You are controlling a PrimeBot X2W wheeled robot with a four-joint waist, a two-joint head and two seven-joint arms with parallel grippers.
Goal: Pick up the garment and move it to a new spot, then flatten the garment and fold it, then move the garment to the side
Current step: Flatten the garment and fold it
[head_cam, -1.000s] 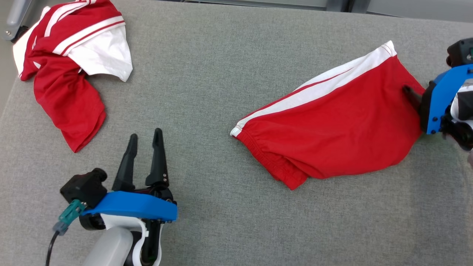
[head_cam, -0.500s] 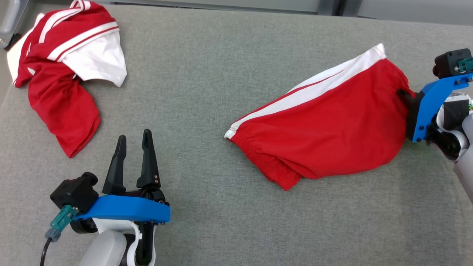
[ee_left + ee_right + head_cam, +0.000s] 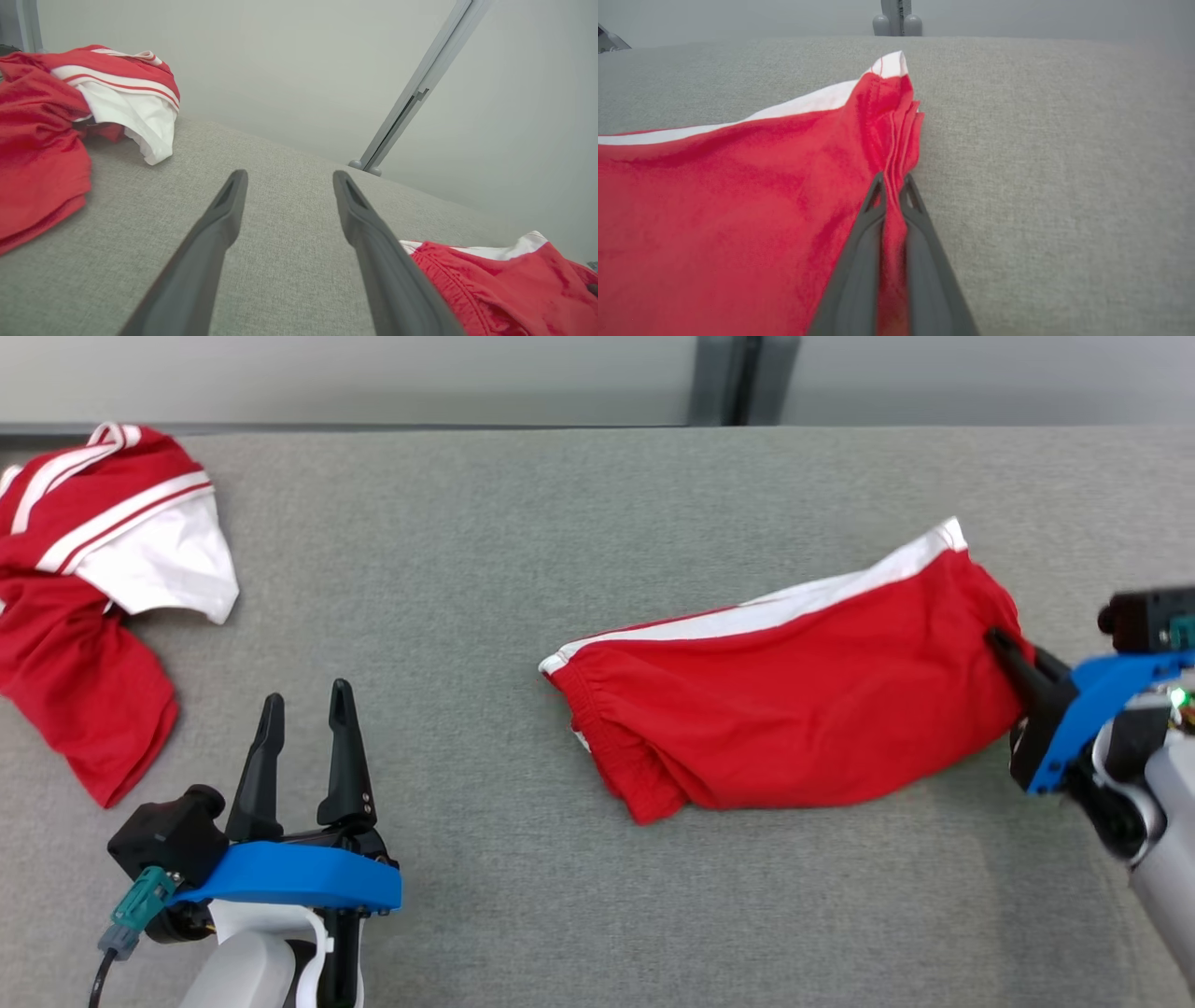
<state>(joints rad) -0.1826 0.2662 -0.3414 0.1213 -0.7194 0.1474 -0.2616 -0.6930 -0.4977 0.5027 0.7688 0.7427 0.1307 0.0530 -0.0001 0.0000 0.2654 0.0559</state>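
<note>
The red shorts (image 3: 794, 709) lie on the grey fabric surface (image 3: 485, 569). They stretch away from my right gripper (image 3: 997, 642) toward the left one. Their white side stripe runs along the far edge, and the elastic waistband is at the end farthest from the right gripper. The leg-hem end bunches into pleats right at its fingertips. My left gripper (image 3: 303, 700) sits well apart from the shorts, off their waistband end. A crumpled red and white garment (image 3: 84, 616) lies beyond it, farther out on its left.

In the head view the right gripper's fingertips sink into the cloth's edge, and the frame cuts off the crumpled garment. The left wrist view crops the shorts at its lower right corner. I cannot tell how many layers are caught.

The right gripper is clamped tight on the gathered hem of the shorts, with cloth pinched between both fingers. The left gripper's fingers are spread wide apart over bare surface, with no cloth between them.
</note>
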